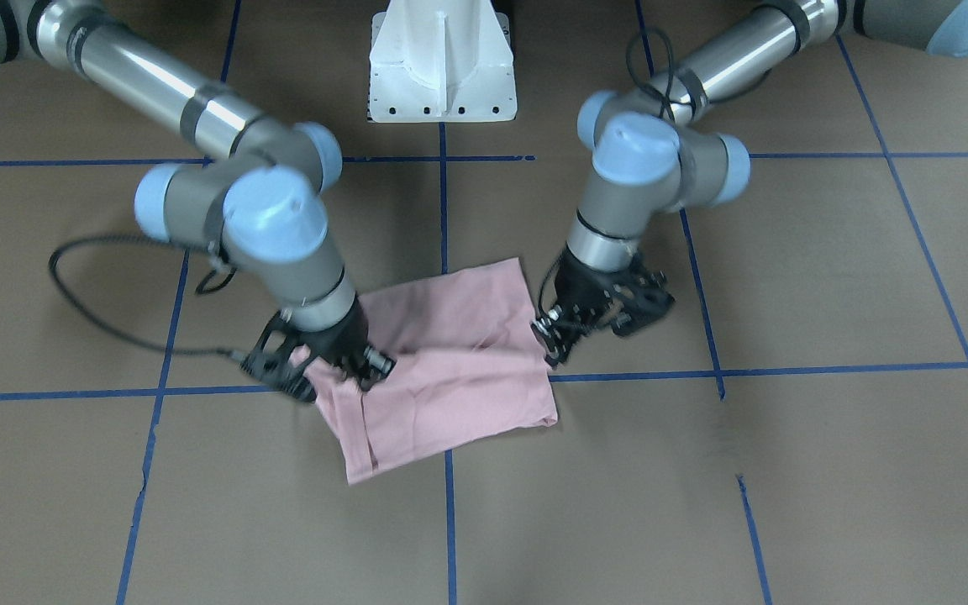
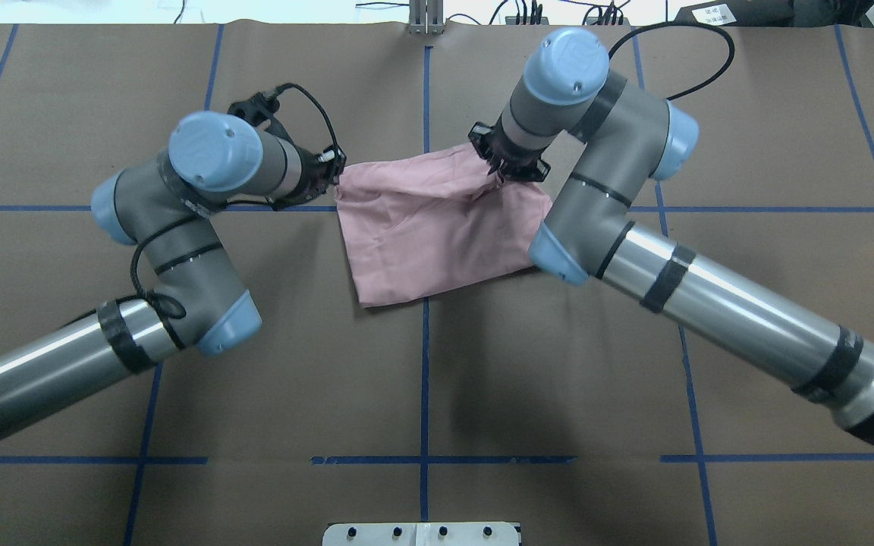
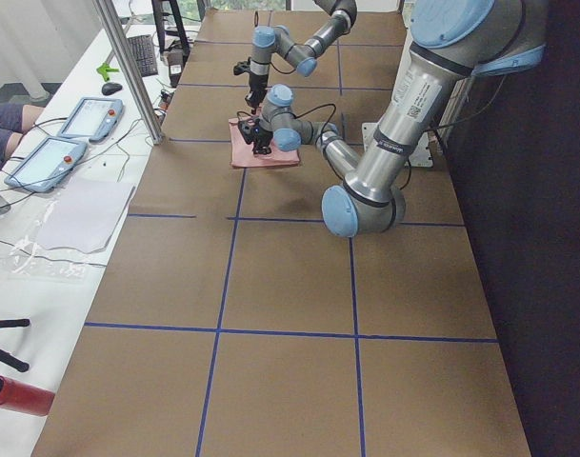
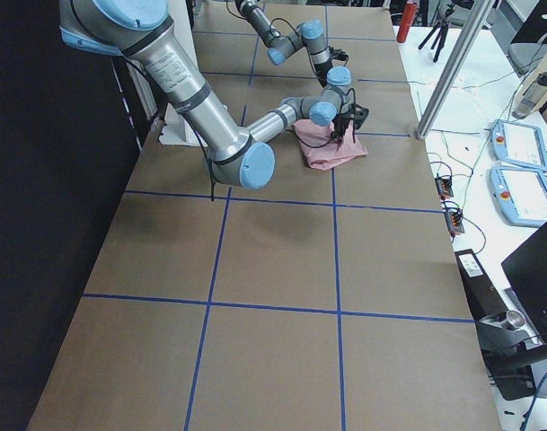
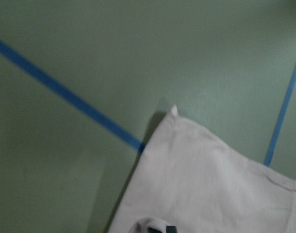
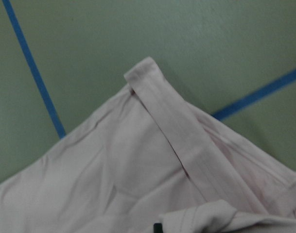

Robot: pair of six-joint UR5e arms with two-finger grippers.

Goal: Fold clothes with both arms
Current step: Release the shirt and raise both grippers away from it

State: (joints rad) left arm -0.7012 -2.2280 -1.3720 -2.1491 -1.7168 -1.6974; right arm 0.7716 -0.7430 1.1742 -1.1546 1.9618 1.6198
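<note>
The pale pink T-shirt (image 1: 459, 378) (image 2: 437, 235) lies folded into a rough rectangle on the brown table, plain side up. My left gripper (image 1: 549, 340) (image 2: 334, 176) is at the shirt's edge on my left, and a small tuft of cloth (image 5: 148, 224) sits between its jaws. My right gripper (image 1: 362, 370) (image 2: 504, 165) is shut on a bunch of fabric near the far corner on my right, and cloth is drawn up into it. In the right wrist view a hemmed band (image 6: 177, 141) runs diagonally toward a gathered fold at the bottom edge. No printed drawing shows.
The white pedestal base (image 1: 442, 67) stands at the robot's side of the table. Blue tape lines (image 2: 425, 364) grid the brown surface. A side bench holds teach pendants (image 3: 42, 162) (image 4: 516, 144), and a metal post (image 3: 128, 67) rises beside it.
</note>
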